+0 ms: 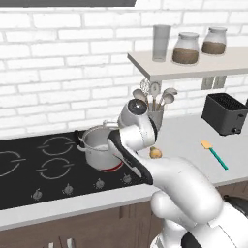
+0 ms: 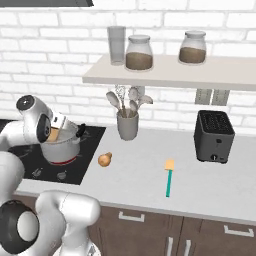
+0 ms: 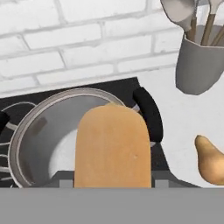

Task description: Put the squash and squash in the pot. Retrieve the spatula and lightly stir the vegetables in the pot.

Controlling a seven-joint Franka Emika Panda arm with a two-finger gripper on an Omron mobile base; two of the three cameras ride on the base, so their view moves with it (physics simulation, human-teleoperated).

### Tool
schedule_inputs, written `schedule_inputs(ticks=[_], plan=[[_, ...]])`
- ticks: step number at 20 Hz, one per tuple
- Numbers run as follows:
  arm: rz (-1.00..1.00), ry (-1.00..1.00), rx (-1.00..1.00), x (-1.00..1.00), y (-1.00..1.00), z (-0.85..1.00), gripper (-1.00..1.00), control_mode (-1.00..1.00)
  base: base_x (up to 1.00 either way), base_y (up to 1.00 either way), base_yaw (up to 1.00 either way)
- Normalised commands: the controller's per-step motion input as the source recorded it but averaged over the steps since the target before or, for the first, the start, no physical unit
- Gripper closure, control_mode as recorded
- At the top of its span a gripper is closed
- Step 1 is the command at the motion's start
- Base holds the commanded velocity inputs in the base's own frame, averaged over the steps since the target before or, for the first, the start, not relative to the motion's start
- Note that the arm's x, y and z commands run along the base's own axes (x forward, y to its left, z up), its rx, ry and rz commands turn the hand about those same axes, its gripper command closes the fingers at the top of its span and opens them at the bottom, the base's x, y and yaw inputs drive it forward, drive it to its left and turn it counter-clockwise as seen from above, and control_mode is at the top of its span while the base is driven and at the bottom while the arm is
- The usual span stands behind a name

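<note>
One squash [image 3: 113, 146], clamped in the gripper [image 3: 113, 186], long axis running straight out from the fingers, hangs directly over the open pot [image 3: 30, 131]; second squash [image 3: 211, 159] lies on the counter [image 3: 175, 109] just right of it.

Two squashes: one [image 3: 113, 146] over the pot, one [image 2: 104, 159] on the counter. One steel pot [image 1: 97, 147]. One spatula [image 2: 169, 178]. One toaster [image 2: 214, 136]. One utensil crock [image 2: 127, 125]. Two lidded jars [image 2: 138, 52] and one glass [image 2: 116, 45] on the shelf.
</note>
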Motion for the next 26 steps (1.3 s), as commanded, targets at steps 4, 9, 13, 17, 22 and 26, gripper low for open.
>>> schedule_inputs(ticks=[4,9,13,17,22,26], plan=[[0.0,0.2,0.0,0.92,0.39,-0.24,1.0,-1.0,0.0,0.0,0.0],[0.0,0.17,0.0,0.75,0.48,-0.46,1.0,-1.0,0.0,0.0,0.0],[-0.01,0.14,-0.04,0.61,0.58,-0.54,1.0,-1.0,0.0,0.0,0.0],[-0.06,0.07,-0.1,0.49,0.39,-0.59,1.0,-1.0,0.0,0.0,0.0],[-0.1,0.05,-0.09,0.54,0.13,-0.43,1.0,-1.0,0.0,0.0,0.0],[-0.11,0.04,-0.05,0.56,0.0,-0.23,1.0,-1.0,0.0,0.0,0.0]])
